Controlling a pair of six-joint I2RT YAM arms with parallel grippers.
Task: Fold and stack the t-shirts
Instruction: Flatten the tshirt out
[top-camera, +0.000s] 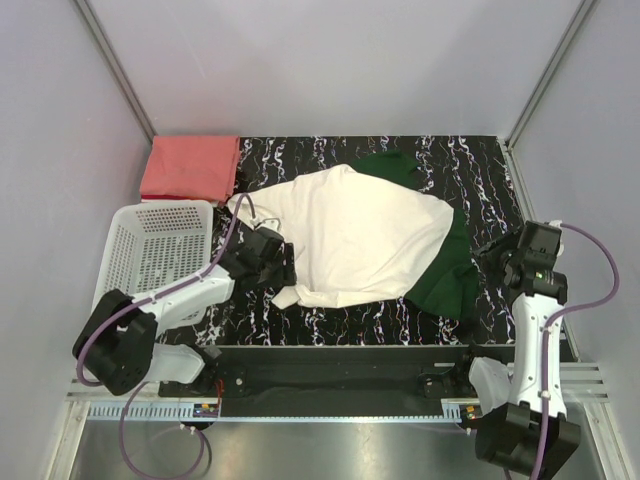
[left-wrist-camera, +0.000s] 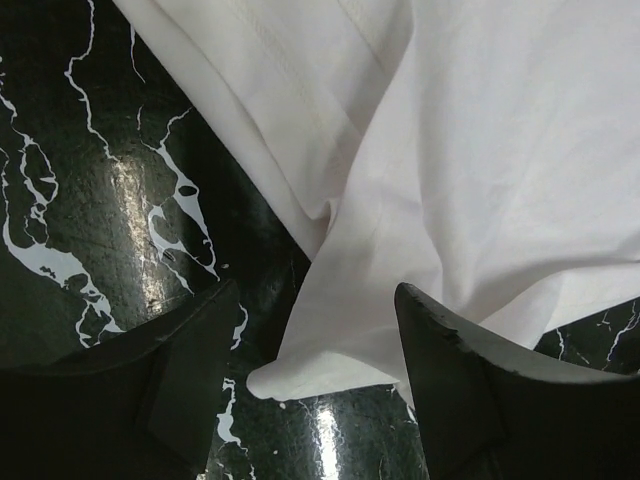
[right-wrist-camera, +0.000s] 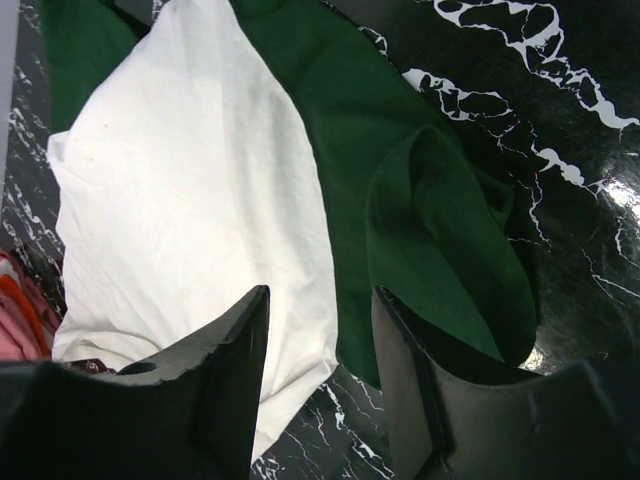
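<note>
The cream-white t-shirt (top-camera: 350, 235) is lying crumpled across the middle of the black marbled table (top-camera: 470, 160), with dark green parts showing at its far edge and spilling off its right side. The salmon-red t-shirt (top-camera: 190, 167) is sitting folded in the far left corner, just beyond the white mesh basket (top-camera: 160, 250). I am holding my left claw (left-wrist-camera: 320, 330) with jaws apart over the shirt's near-left hem, bare table opening to its left. My right claw (right-wrist-camera: 320, 310) is standing jaws apart at the green right edge, bare table showing beyond it.
</note>
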